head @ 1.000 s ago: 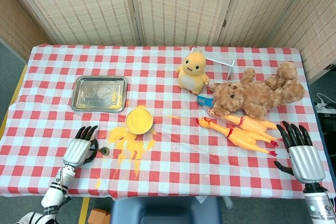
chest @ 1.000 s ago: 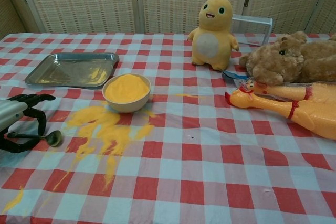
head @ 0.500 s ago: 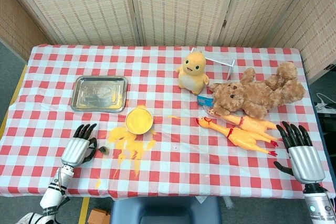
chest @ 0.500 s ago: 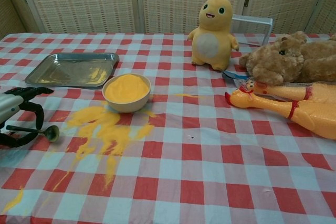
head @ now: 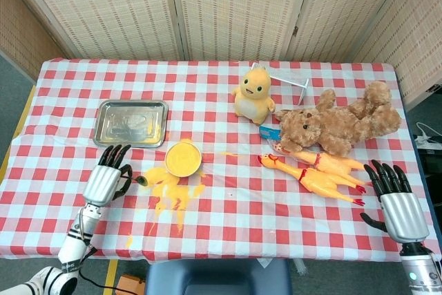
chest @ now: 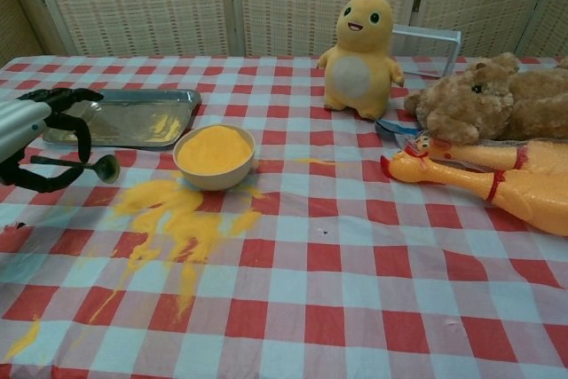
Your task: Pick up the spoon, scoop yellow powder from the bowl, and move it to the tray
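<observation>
My left hand (head: 106, 179) (chest: 35, 138) holds a small dark spoon (chest: 93, 166) (head: 141, 180) above the table. The spoon's round head points right toward the cream bowl (head: 183, 159) (chest: 214, 156), which is full of yellow powder. Its head hangs just left of the bowl, over the spilled yellow powder (head: 169, 192) (chest: 176, 223). The steel tray (head: 131, 122) (chest: 124, 118) lies behind the hand and left of the bowl. My right hand (head: 397, 202) hovers over the table's front right, fingers spread, holding nothing.
A yellow plush figure (head: 253, 92) (chest: 358, 44), a brown teddy bear (head: 338, 124) (chest: 486, 98) and rubber chickens (head: 314, 174) (chest: 488, 184) lie on the right half. A white wire stand (head: 289, 82) sits behind the plush. Folding screens close off the back.
My left hand has lifted the spoon off the cloth and carried it up and to the right, toward the bowl. The right hand has stayed still.
</observation>
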Controlling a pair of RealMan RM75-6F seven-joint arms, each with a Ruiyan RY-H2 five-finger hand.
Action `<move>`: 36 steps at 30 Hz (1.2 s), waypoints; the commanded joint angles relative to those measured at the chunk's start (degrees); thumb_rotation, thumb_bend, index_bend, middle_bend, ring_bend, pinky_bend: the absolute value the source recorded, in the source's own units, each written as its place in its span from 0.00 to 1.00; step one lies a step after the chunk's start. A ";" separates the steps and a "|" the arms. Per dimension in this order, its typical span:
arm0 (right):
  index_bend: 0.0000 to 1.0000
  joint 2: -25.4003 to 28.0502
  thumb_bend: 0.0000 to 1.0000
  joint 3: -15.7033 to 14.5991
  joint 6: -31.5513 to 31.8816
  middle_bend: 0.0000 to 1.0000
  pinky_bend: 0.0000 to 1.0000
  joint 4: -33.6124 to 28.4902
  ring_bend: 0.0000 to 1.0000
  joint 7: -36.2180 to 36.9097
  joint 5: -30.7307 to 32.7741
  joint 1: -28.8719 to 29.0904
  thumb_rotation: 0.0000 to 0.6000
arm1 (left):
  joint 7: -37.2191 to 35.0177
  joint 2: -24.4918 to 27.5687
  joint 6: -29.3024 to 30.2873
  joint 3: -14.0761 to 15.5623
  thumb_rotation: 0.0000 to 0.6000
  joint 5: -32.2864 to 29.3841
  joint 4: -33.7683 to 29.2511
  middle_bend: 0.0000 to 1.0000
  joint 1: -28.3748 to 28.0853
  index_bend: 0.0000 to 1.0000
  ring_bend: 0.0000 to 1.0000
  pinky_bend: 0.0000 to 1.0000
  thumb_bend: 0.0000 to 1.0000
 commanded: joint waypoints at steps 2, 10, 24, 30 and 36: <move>0.00 0.09 0.02 0.11 -0.01 0.00 0.00 -0.03 0.00 0.14 0.24 -0.04 1.00 | 4.22 -0.92 -2.19 -2.73 1.00 -0.95 -1.21 0.05 -3.48 0.63 0.00 0.07 0.47; 0.00 0.08 0.02 0.39 -1.67 0.00 0.00 0.37 0.00 0.52 1.60 0.51 1.00 | 10.69 -4.68 -7.74 -6.43 1.00 -5.05 -0.38 0.05 -9.35 0.63 0.00 0.07 0.47; 0.00 0.46 0.02 0.80 -3.25 0.00 0.00 0.78 0.00 1.82 3.19 1.06 1.00 | 17.21 -11.22 -12.79 -8.52 1.00 -9.69 3.67 0.05 -16.34 0.62 0.00 0.07 0.47; 0.00 0.83 0.02 0.95 -3.13 0.00 0.00 0.82 0.00 2.58 3.28 1.09 1.00 | 18.21 -12.81 -13.74 -8.06 1.00 -10.69 5.33 0.05 -17.73 0.53 0.00 0.07 0.46; 0.00 1.08 0.02 1.01 -2.70 0.00 0.00 0.75 0.00 3.00 3.20 0.93 1.00 | 18.59 -13.13 -14.05 -7.45 1.00 -11.31 5.59 0.04 -17.97 0.43 0.00 0.07 0.46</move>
